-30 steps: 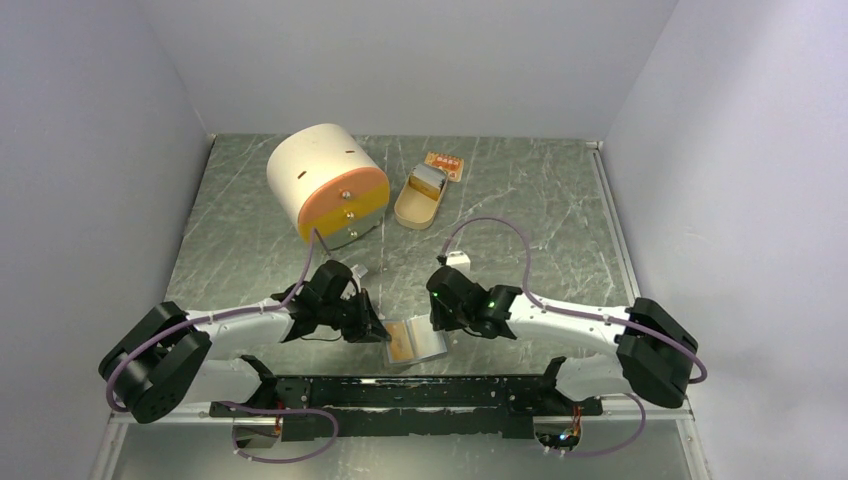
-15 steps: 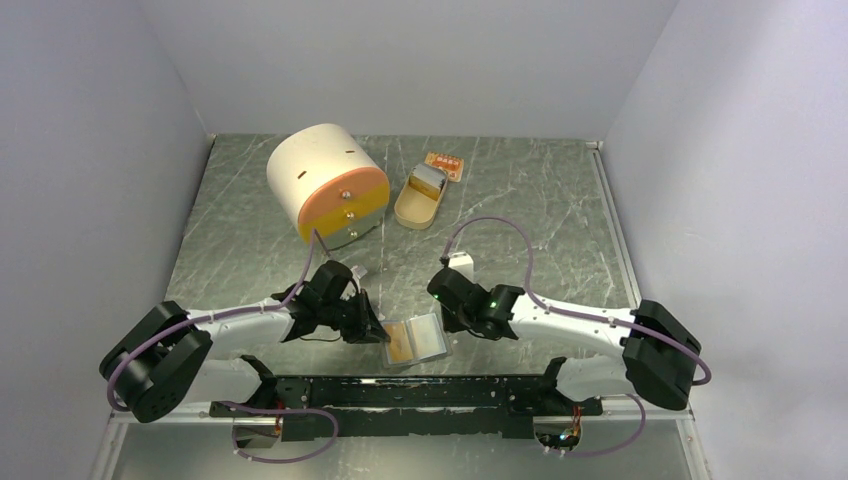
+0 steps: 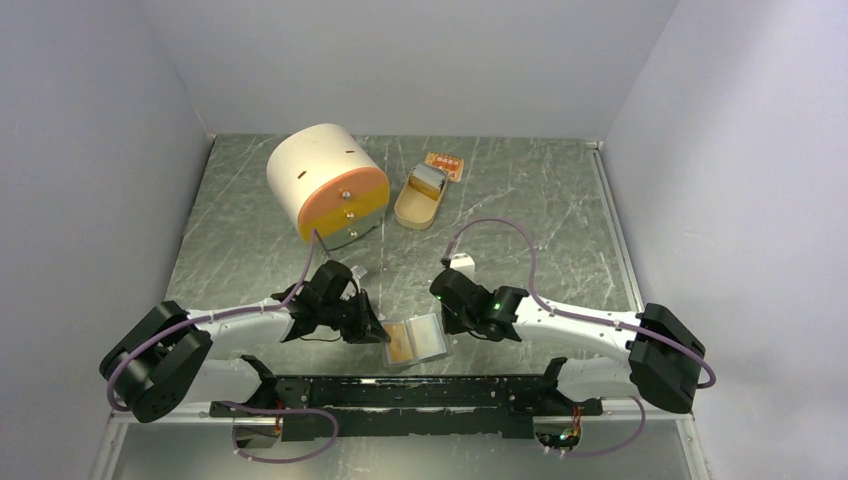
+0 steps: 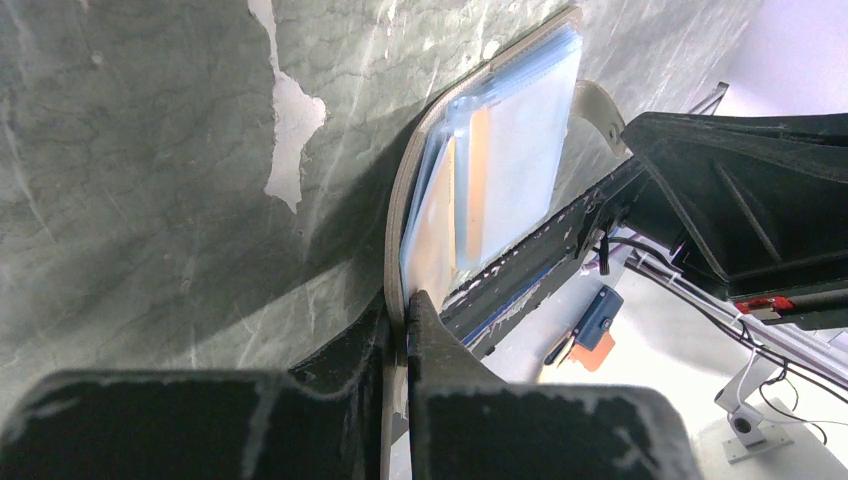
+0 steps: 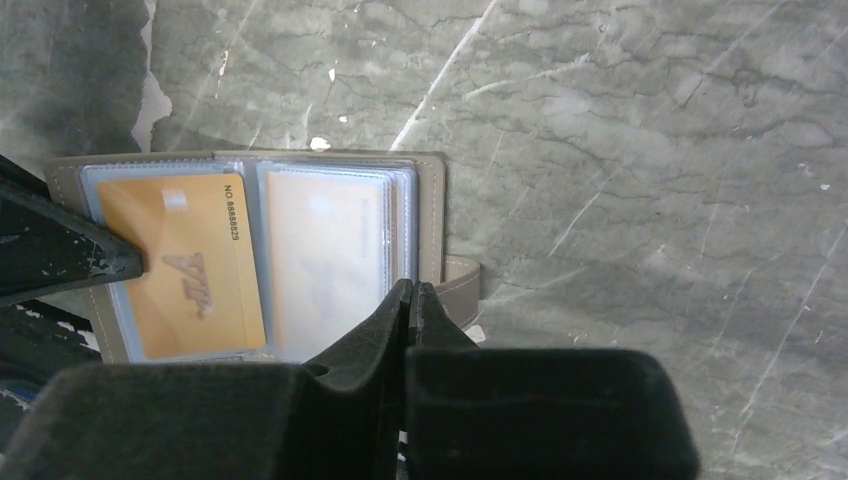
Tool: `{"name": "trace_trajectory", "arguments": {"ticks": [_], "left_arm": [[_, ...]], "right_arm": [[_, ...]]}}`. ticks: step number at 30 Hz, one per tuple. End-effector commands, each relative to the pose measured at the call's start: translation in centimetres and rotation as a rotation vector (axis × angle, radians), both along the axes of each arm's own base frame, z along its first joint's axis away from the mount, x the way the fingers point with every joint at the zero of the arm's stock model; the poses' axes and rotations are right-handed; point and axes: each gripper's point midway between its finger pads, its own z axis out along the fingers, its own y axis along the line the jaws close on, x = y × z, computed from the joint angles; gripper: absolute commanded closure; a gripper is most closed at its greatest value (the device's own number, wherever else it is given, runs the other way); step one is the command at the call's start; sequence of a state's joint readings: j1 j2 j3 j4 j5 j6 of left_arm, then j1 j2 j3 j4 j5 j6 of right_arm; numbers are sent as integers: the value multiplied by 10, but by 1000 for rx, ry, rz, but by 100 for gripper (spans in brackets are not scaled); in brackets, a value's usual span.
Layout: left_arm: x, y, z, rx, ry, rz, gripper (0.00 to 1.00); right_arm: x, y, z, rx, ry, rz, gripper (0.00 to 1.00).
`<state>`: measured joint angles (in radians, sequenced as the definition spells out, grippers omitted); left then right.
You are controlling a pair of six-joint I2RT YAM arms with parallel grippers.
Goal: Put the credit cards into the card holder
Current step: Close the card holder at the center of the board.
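Note:
The card holder (image 3: pixel 428 338) lies open like a book at the table's near edge, a taupe cover (image 5: pixel 433 215) with clear plastic sleeves. A gold-orange credit card (image 5: pixel 185 265) sits in its left sleeve and shows as an orange patch (image 3: pixel 401 344) from above. The right sleeve (image 5: pixel 325 260) looks pale under glare, so I cannot tell what it holds. My left gripper (image 4: pixel 405 300) is shut on the holder's left cover edge (image 4: pixel 398 225), also seen from above (image 3: pixel 383 335). My right gripper (image 5: pixel 410 290) is shut, its tips over the right sleeve's outer edge, seen from above (image 3: pixel 447 318).
A white drum with an orange face (image 3: pixel 325 185) stands at the back left. A tan oval tin (image 3: pixel 420 200) and a small orange packet (image 3: pixel 445 165) lie behind the middle. A small white object (image 3: pixel 460 262) sits by the right wrist. The black base rail (image 3: pixel 420 390) runs just below the holder.
My right gripper has shut and its arm has shifted slightly right. The holder's right half has settled a little. The left gripper has kept its hold.

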<state>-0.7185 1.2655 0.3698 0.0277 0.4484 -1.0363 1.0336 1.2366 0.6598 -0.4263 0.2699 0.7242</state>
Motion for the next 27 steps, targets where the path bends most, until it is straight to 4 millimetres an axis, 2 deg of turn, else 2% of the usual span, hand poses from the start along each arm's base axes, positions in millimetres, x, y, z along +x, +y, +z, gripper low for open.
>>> {"name": "trace_trajectory", "arguments": {"ticks": [1,4,8,15,19,26,27], "left_arm": [[0,5,-5,27,9,17,91],[0,5,-5,26,7,18,91],[1,4,-5,22,7,18,91],[0,4,-6,22,9,15,91],[0,4,-6,22,10,11,91],[0,4,-7,21,11,14,91],[-1,4,-7,20,10,13,91]], "right_arm": [[-3,1,0,25,3,3,100],[-4,2,2,26,4,7,87],[-4,4,4,16,2,18,77],[-8,7,3,-28,-11,30,70],[-7,5,3,-59,-24,27,75],[-5,4,7,-75,-50,18,100],[-5,4,7,-73,-53,16,100]]}}
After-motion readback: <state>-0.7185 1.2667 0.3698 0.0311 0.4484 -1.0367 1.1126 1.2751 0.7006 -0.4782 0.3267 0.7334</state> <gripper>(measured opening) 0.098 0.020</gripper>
